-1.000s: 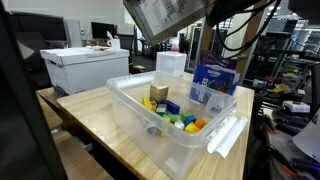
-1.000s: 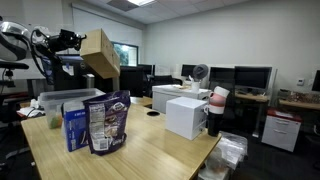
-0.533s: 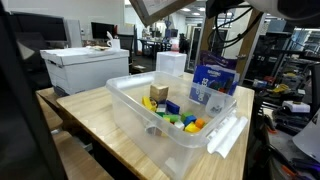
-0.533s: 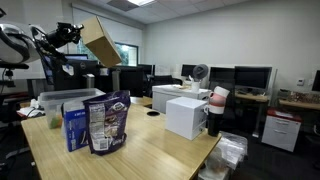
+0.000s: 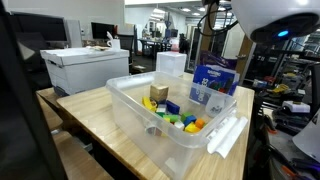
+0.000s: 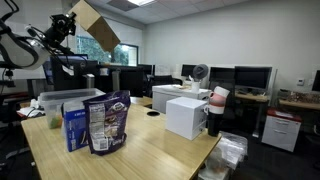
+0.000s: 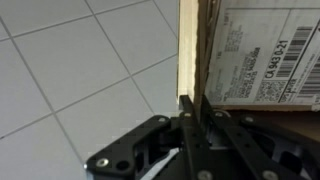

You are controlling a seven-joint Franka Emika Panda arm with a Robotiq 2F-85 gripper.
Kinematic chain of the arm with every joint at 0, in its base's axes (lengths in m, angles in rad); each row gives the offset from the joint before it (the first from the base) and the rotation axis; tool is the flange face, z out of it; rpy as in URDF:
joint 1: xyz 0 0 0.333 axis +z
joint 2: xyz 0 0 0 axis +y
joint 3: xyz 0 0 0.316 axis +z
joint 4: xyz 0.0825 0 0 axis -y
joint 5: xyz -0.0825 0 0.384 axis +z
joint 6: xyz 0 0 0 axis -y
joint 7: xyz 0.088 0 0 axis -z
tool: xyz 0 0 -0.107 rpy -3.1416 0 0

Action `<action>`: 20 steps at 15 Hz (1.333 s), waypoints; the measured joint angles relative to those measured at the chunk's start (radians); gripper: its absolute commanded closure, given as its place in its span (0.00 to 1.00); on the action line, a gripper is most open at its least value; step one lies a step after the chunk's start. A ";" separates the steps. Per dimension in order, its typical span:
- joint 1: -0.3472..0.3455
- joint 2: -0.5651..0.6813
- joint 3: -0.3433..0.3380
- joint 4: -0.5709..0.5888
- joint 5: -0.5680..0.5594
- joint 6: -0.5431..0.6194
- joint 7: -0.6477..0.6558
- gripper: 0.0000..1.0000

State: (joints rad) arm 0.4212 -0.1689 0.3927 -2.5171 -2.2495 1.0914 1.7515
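Risk: brown cardboard box (image 6: pixel 96 25) tilted high up, claw (image 7: pixel 192 100) clamped on its thin edge only; grip cd slip, box drops.

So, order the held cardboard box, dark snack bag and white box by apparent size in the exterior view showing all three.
1. Dark snack bag, helped by nearness to the camera.
2. Cardboard box and white box: too alike to rank.

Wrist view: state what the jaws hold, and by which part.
A cardboard box, pinched by the thin edge of one wall or flap between the shut jaws.
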 measured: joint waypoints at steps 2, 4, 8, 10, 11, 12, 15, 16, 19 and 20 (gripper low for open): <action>-0.014 0.001 -0.010 -0.016 -0.090 -0.054 0.021 0.95; -0.027 0.006 -0.018 -0.026 -0.161 -0.109 0.038 0.95; -0.060 0.032 -0.037 -0.039 -0.303 -0.261 0.073 0.95; -0.076 0.053 -0.047 -0.043 -0.376 -0.336 0.083 0.95; -0.103 0.060 -0.024 -0.050 -0.377 -0.378 0.102 0.95; -0.143 0.064 0.016 -0.066 -0.370 -0.420 0.124 0.95; -0.235 0.065 0.109 -0.120 -0.366 -0.515 0.175 0.95; -0.264 0.064 0.138 -0.136 -0.366 -0.538 0.189 0.95; -0.377 0.058 0.236 -0.174 -0.366 -0.579 0.235 0.95; -0.401 0.055 0.256 -0.175 -0.366 -0.579 0.243 0.95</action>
State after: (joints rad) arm 0.0205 -0.1138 0.6483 -2.6924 -2.6156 0.5125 1.9942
